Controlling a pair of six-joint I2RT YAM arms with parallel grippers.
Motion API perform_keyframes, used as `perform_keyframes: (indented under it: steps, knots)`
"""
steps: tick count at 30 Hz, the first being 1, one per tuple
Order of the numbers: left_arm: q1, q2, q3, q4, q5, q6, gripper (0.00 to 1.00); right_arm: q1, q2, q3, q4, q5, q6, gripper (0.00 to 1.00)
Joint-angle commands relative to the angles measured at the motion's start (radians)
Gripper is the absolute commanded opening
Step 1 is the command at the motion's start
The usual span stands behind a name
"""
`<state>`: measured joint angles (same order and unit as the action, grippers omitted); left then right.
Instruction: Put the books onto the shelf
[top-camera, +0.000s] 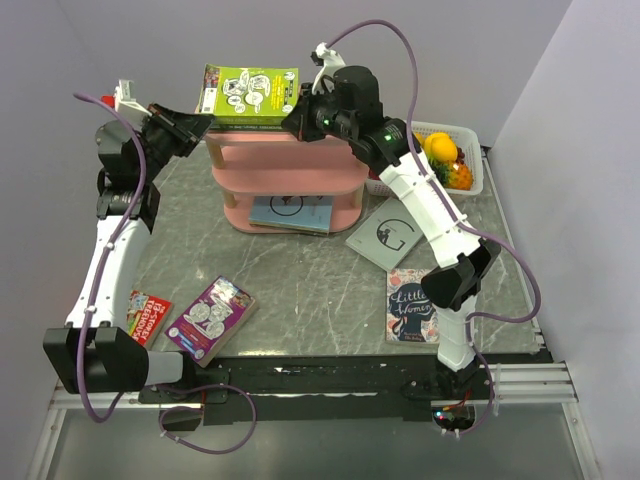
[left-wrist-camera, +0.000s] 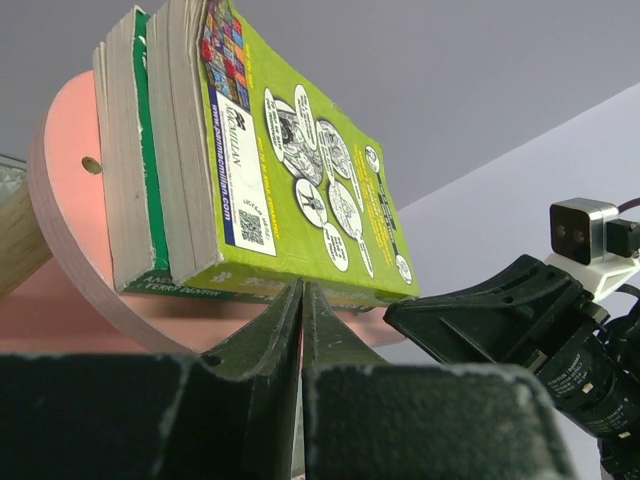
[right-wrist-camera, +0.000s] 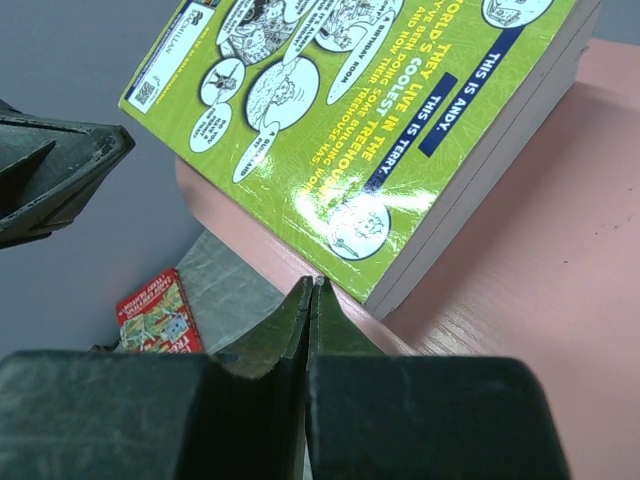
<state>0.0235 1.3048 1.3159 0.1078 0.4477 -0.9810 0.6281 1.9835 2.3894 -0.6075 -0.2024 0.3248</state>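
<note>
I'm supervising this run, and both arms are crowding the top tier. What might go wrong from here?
1. The lime green book and the green book under it lie at the top board's rim on the shelf, one corner overhanging; a nudge from the shut left end effector or right end effector might slide them off.
2. Both end effectors sit close beside that stack, so the arms might bump each other.
</note>
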Motion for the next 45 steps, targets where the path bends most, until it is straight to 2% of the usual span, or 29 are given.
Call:
perform_keyframes:
  steps: [1,24,27,29,33,40,42,45]
  knots:
    - [0.000,0.017,0.048,0.035,0.006,0.008,0.09,-0.011,0.005,0.051,0.029,0.001,0.010,0.00]
    - [0.001,0.048,0.066,0.041,0.014,0.004,0.09,-0.021,0.026,0.077,0.034,-0.002,0.014,0.00]
    - [0.009,0.034,0.065,0.046,0.028,-0.007,0.09,-0.022,0.008,0.060,0.040,-0.029,0.016,0.00]
    - [0.018,0.007,0.066,0.047,0.028,-0.008,0.10,-0.013,-0.047,-0.007,0.081,-0.035,0.019,0.00]
    - [0.036,-0.030,0.098,0.026,0.026,-0.001,0.13,-0.005,-0.153,-0.136,0.146,-0.037,0.026,0.00]
    - [0.070,-0.047,0.147,-0.002,-0.012,0.005,0.22,-0.027,-0.221,-0.205,0.187,0.026,0.037,0.00]
    - [0.073,-0.039,0.157,-0.019,-0.052,0.007,0.28,-0.030,-0.230,-0.225,0.195,0.052,0.040,0.00]
    - [0.076,-0.016,0.151,-0.019,-0.109,-0.001,0.29,-0.034,-0.233,-0.239,0.213,0.127,0.049,0.00]
